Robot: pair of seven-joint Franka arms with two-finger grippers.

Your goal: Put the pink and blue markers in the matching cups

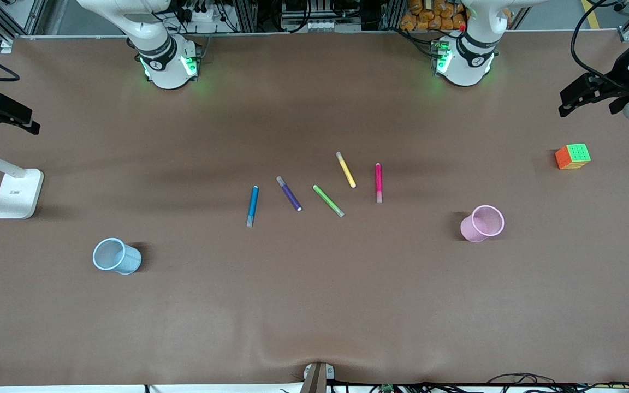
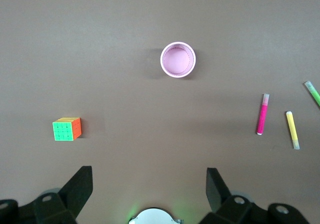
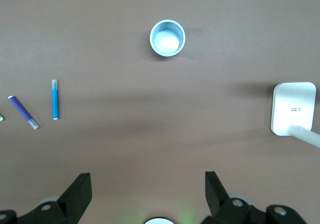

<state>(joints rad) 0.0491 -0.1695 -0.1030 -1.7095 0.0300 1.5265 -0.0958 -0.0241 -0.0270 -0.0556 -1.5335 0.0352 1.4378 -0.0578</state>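
Observation:
The pink marker (image 1: 378, 183) and the blue marker (image 1: 252, 206) lie flat near the table's middle, at the two ends of a row of pens. The pink cup (image 1: 482, 223) stands upright toward the left arm's end, and the blue cup (image 1: 116, 256) toward the right arm's end. My left gripper (image 1: 593, 103) is open and empty, high over the left arm's end. Its wrist view shows its own gripper (image 2: 149, 181), the pink cup (image 2: 178, 60) and the pink marker (image 2: 262, 114). My right gripper (image 1: 6, 126) is open and empty, high over the right arm's end. Its wrist view shows its own gripper (image 3: 148, 184), the blue cup (image 3: 167, 38) and the blue marker (image 3: 55, 99).
A dark purple pen (image 1: 289, 193), a green pen (image 1: 328, 200) and a yellow pen (image 1: 345, 170) lie between the two markers. A colour cube (image 1: 573, 156) sits under the left gripper. A white lamp base (image 1: 18, 194) stands at the right arm's end.

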